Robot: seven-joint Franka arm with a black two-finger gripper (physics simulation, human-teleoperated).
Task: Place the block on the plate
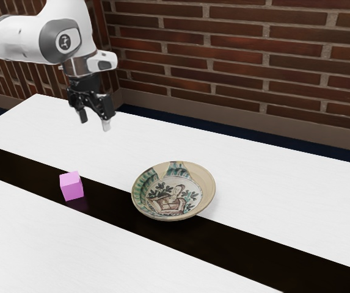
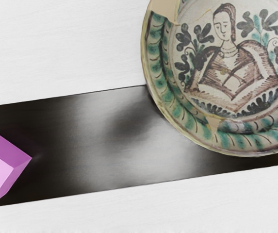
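Exterior view: pink block [image 1: 72, 186] on the dark strip [image 1: 104, 201], beside the plate [image 1: 210, 190]

A brick wall [image 1: 236, 67] rises behind the white table [image 1: 254, 171], with a pale band [image 1: 223, 116] along its foot and dark floor [image 1: 223, 131] between that and the table's edge. The strip runs slantwise across the table, white surface on both sides of it. The plate is the block's neighbor, toward the exterior view's right; a stretch of strip separates the two, so they stand apart. The plate lies partly over the strip and partly over the white surface on the side nearer the wall.

The block looks close to a cube, its sides about equal, and I can't pick out a longer axis. It rests on a flat face, turned askew to the strip: in the wrist view its faces slant against the strip's edges, and one corner points along the strip toward the plate. Part of the block is cut off there.

The plate is shallow and hollow, open side up, with a raised rim. Inside it are painted decorations: a woman's portrait, leafy sprigs and a green patterned border.

The white arm [image 1: 13, 38] comes in from the exterior view's left. Its black gripper [image 1: 94, 122] hangs above the table, fingers spread apart and released, with the block outside its grasp.
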